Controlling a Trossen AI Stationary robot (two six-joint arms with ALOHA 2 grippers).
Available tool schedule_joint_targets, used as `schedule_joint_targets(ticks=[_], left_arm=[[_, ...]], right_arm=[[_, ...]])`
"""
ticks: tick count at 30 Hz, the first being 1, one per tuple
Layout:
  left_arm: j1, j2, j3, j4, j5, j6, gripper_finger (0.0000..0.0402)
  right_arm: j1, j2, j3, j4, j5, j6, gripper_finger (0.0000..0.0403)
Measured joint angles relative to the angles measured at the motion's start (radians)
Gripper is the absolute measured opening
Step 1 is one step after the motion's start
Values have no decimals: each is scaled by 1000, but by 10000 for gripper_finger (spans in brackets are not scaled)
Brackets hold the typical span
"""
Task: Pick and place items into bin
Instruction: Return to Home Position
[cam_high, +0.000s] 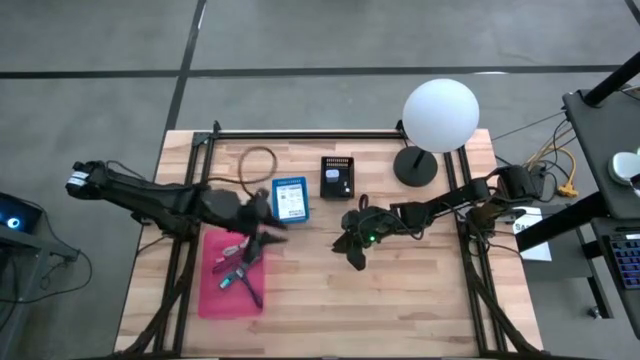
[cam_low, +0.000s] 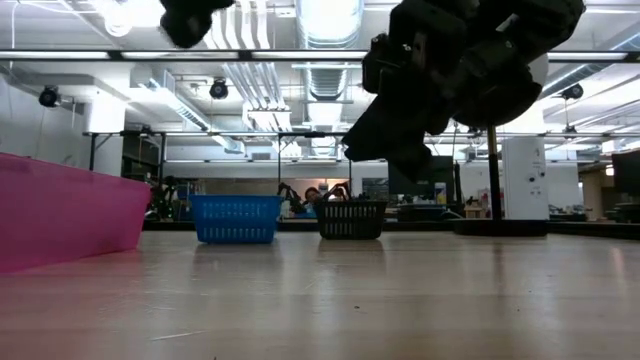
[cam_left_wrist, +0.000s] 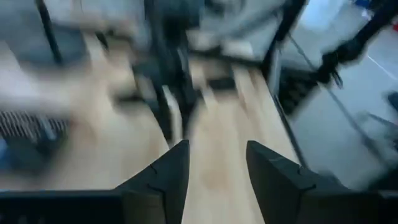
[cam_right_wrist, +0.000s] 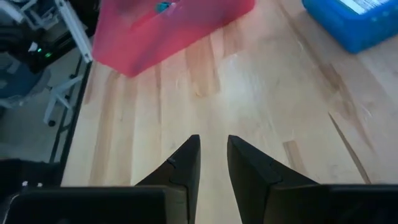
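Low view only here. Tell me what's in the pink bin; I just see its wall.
Observer: The high view shows thin teal and purple strips lying in the pink bin.
Operator: Now the blue bin.
Observer: The blue bin holds a white packet with dark print.
Operator: Place both end effectors.
Observer: The left end effector is by the pink bin's corner nearest the blue bin; the right end effector is over bare table. Both are open and empty.
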Motion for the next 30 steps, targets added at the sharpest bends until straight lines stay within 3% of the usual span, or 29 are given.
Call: schedule_joint_targets(ticks=[5, 8, 11, 20, 22, 26, 30], left_arm=[[1, -21, 0, 126, -109, 235, 110], [5, -33, -1, 128, -173, 303, 62], [20, -35, -1, 169, -161, 349, 12], [178, -23, -65, 362, 51, 421, 1], [207, -40, -80, 360, 46, 420, 1], [223, -115, -117, 372, -84, 347, 0], [222, -230, -177, 374, -93, 348, 0]], right_arm=[[5, 0, 0, 12, -50, -112, 58], [8, 0, 0, 13, -52, -145, 43], [7, 0, 0, 14, -45, -173, 27], [-1, 0, 1, 82, 21, -182, 9], [0, 0, 1, 91, 20, -175, 9], [10, 0, 1, 112, 30, -169, 8], [40, 0, 1, 148, 110, -159, 8]])
